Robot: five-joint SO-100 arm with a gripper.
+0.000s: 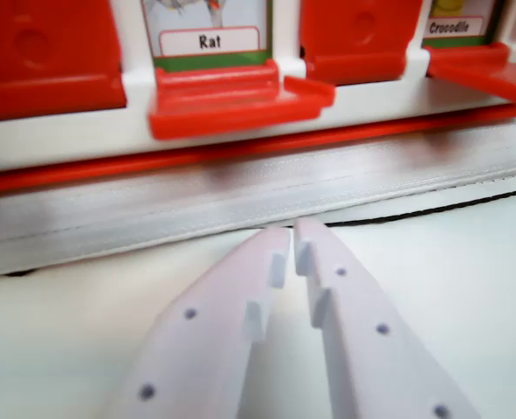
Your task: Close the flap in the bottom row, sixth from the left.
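Board [109, 131] fills the top of the wrist view: white frame w/ a red strip along its lower edge, long axis running left-right and tilted a bit, right end higher. It sits on a pale grey mat [240, 188] whose stitched edge runs parallel to the board; below that, a white table [467, 253].

Four slots show. Far left: red flap [44, 57] standing up, card hidden. Next: Rat card [207, 35] uncovered, w/ its flap [236, 96] folded down flat, long axis left-right, free edge pointing out toward the camera. Third: another red flap [362, 39] upright, covering its card. Far right: Crocodile card [454, 24] showing, partly cut by the frame edge, its flap [493, 74] also down and pointing toward the camera. Can't tell from this view which slot counts sixth from the left.

Gripper [291, 234]: white, pointing up-frame at the board, tips over the mat edge, just below the Rat flap and a little to the wrist view's right of it, not touching. Jaws nearly together, only a thin gap betw. the tips, nothing held.
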